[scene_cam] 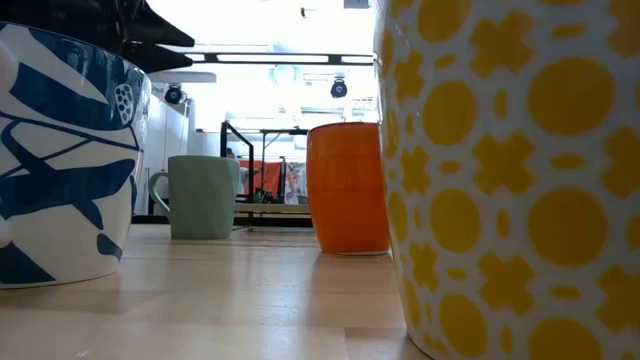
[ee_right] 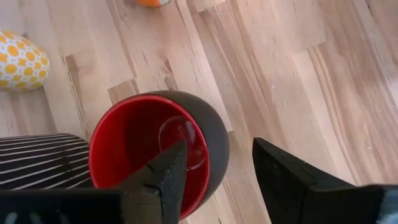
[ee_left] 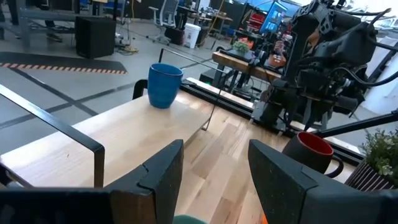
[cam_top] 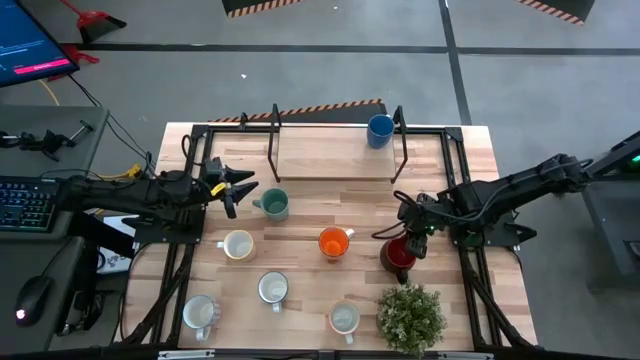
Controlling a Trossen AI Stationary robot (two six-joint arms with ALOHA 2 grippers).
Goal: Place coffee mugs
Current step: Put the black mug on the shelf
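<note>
A dark red mug (cam_top: pixel 398 256) stands on the table at the right, and my right gripper (cam_top: pixel 415 235) hangs open just above it, slanting down. In the right wrist view one finger is over the red inside (ee_right: pixel 140 149), the other outside the wall; they look apart from it. My left gripper (cam_top: pixel 235 188) is open and level, just left of the teal mug (cam_top: pixel 272 204). A blue mug (cam_top: pixel 380 131) sits on the raised wooden shelf (cam_top: pixel 330 155) at the far side. An orange mug (cam_top: pixel 334 243) and several white mugs (cam_top: pixel 238 245) stand on the table.
A potted plant (cam_top: pixel 411 316) in a striped pot (ee_right: pixel 43 162) stands close beside the dark red mug, toward the near edge. The shelf's black metal frame (cam_top: pixel 273 140) rises at the far side. Bare wood lies between the teal mug and the right arm.
</note>
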